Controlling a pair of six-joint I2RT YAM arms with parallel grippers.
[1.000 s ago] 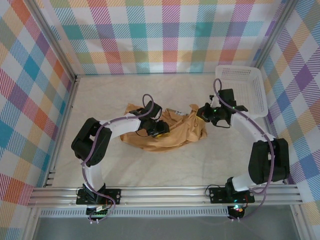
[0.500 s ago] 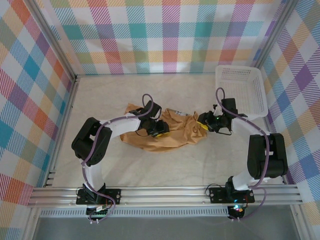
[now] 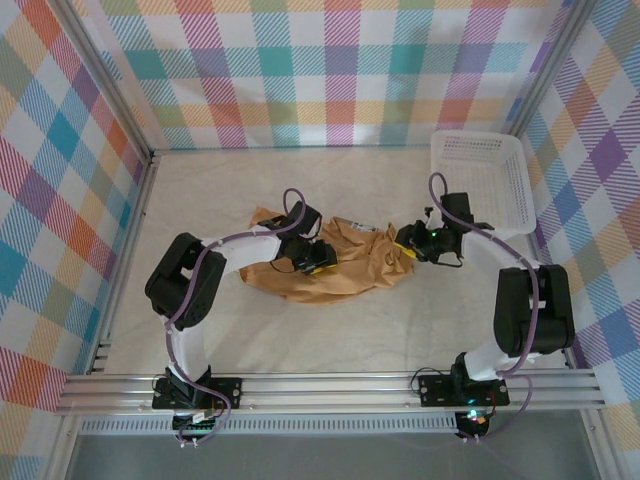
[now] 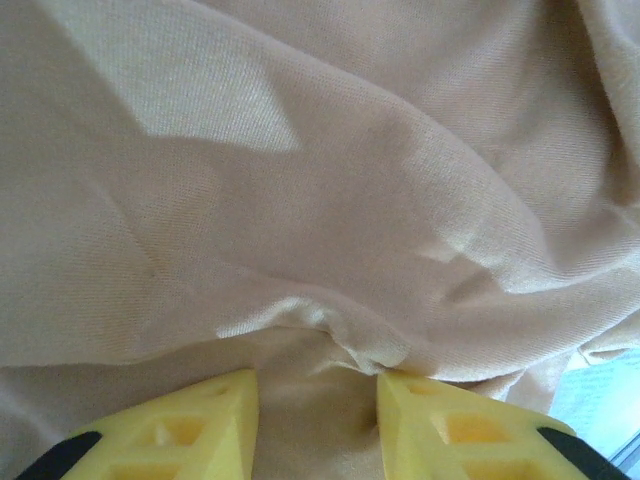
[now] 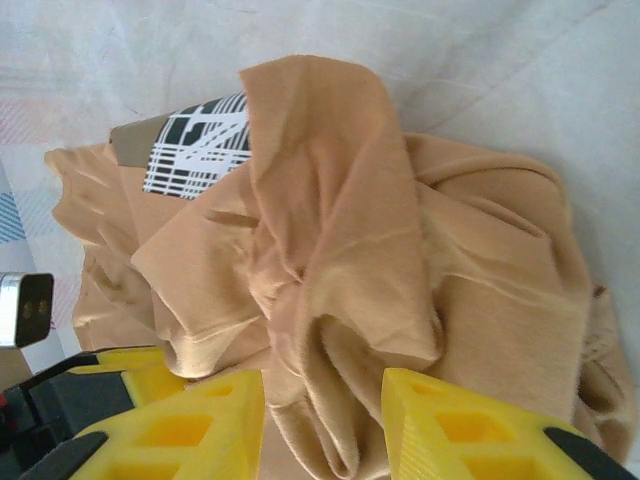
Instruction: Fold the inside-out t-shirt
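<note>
The left gripper [image 4: 318, 388] sits at the middle of the crumpled tan t-shirt [image 3: 355, 272] and the right gripper [image 5: 322, 390] at its right end, each straddling a fold, though I cannot tell whether either actually pinches.

The t-shirt [image 3: 335, 268] is plain tan; its label [image 5: 195, 145] appears white with black print. The right gripper [image 5: 320, 385] has yellow fingers [image 5: 190, 425]. The basket [image 3: 480, 160] is white, the walls [image 3: 340, 70] plaid.
</note>
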